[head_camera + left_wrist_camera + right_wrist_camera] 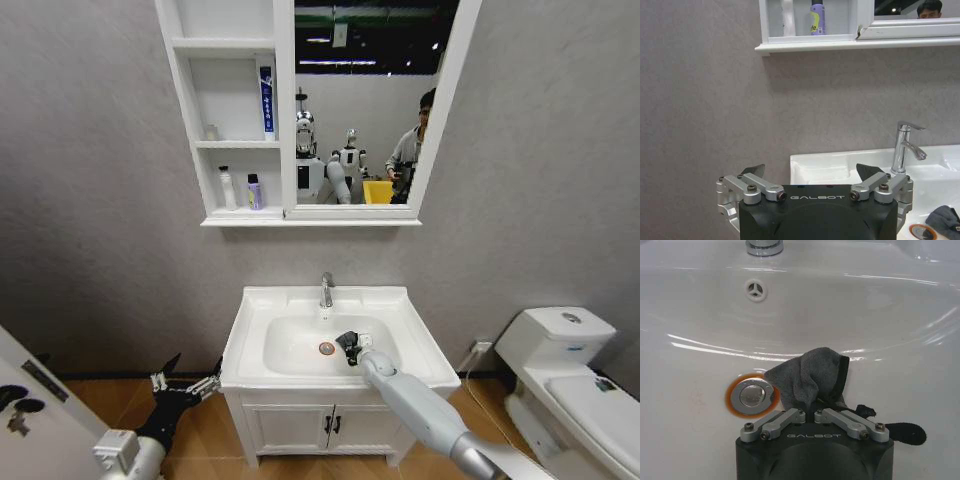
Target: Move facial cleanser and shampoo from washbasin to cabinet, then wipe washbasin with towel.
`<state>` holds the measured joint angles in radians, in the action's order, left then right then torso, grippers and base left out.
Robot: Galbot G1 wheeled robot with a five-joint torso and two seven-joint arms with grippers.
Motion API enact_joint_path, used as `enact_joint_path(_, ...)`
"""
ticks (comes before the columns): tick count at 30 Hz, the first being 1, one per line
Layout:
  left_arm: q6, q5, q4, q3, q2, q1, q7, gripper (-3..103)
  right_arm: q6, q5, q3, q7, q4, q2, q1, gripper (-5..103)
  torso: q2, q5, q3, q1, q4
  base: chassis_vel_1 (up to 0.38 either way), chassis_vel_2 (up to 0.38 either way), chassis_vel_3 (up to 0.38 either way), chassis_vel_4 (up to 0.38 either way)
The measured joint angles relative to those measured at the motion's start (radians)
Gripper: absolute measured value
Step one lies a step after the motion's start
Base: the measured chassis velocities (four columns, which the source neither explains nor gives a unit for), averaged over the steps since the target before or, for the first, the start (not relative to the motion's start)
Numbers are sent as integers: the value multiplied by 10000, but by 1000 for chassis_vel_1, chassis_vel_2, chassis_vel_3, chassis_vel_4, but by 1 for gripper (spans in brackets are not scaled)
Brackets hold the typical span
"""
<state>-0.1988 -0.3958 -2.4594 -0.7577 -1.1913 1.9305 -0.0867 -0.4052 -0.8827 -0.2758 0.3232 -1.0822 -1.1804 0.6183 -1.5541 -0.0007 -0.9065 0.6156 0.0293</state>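
The white washbasin [247, 335] stands below the wall cabinet [232, 150]. My right gripper [349, 346] is down in the bowl, just right of the drain [752, 395]. In the right wrist view the right gripper [811, 409] is shut on the dark grey towel [810, 375], which is bunched against the bowl floor [880, 315]. A white bottle [228, 188] and a purple bottle [254, 192] stand on the cabinet's bottom shelf, and a blue tube [266, 100] stands one shelf up. I cannot tell which is the facial cleanser or the shampoo. My left gripper [186, 386] hangs open, left of the vanity.
The chrome tap [326, 290] rises at the basin's back edge. A white toilet [560, 380] stands to the right. The two-door floor vanity [300, 425] carries the basin. The cabinet's mirror [365, 100] reflects the robot and a person. The left wrist view shows the open left gripper [810, 172] facing the grey wall.
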Motion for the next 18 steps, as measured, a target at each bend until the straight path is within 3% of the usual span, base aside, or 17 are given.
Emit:
enact_joint_path(5,0,0,0,0,0,0,0,100,-104,-585,-158,-18,371,-496,-203,3,0,6,0,0,-2,0,0,0,0)
enact_joint_path(8,0,0,0,0,0,0,0,100,-235,-1609,-423,-77,801,-953,-525,3,0,2,0,0,0,0,0,0,0)
enact_joint_path(18,0,0,0,0,0,0,0,100,-45,-3491,-96,-450,1354,-2006,-851,3,4,8,-5,2,-6,0,0,0,0)
